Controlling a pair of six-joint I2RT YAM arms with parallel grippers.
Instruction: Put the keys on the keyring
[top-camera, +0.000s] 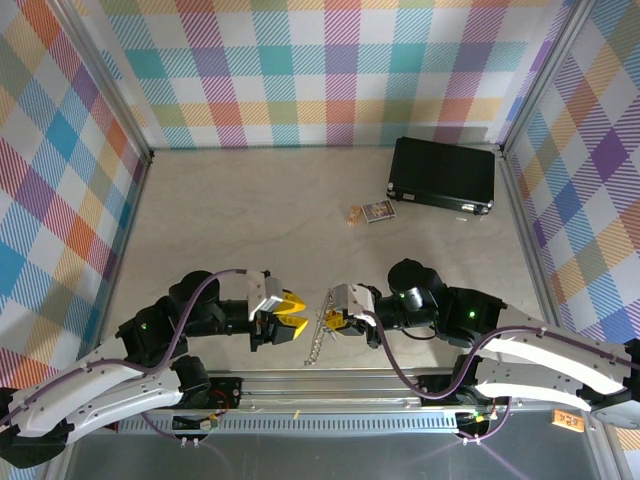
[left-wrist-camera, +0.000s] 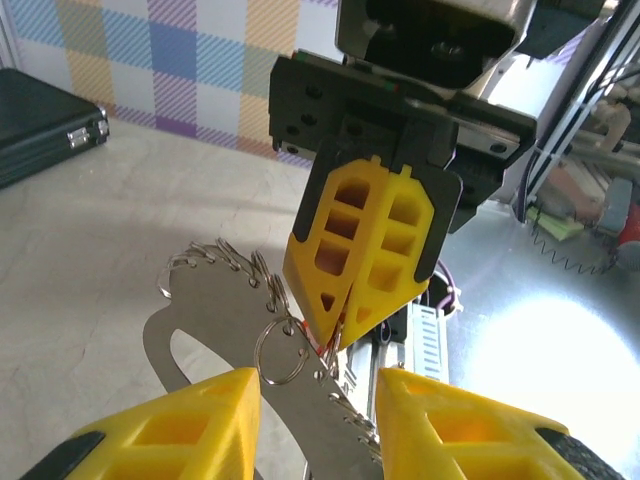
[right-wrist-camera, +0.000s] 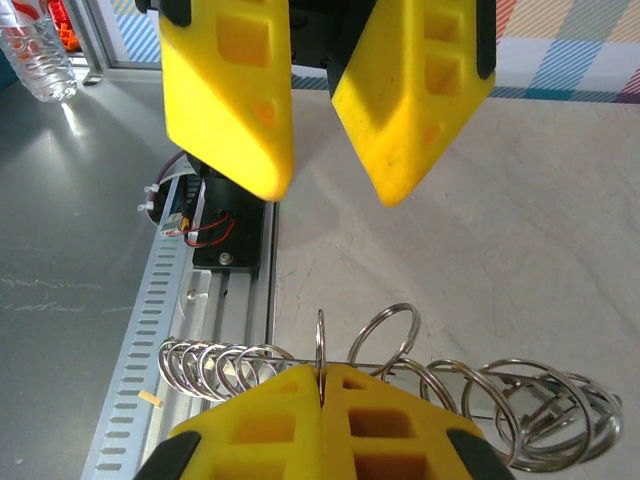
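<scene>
Right now my right claw (right-wrist-camera: 322, 375) is pinching the keyring (left-wrist-camera: 225, 300), and my left claw (right-wrist-camera: 330, 195) is spread
From overhead the keyring hangs between the two claws at the lower middle of the frame, by the near edge of the counter (top-camera: 250, 210); the right fingers are pressed together on its jagged coil edge, the left fingers stand apart just beside it without touching, and the black case (top-camera: 445, 175) and small card (top-camera: 378, 211) sit well apart at upper right
</scene>
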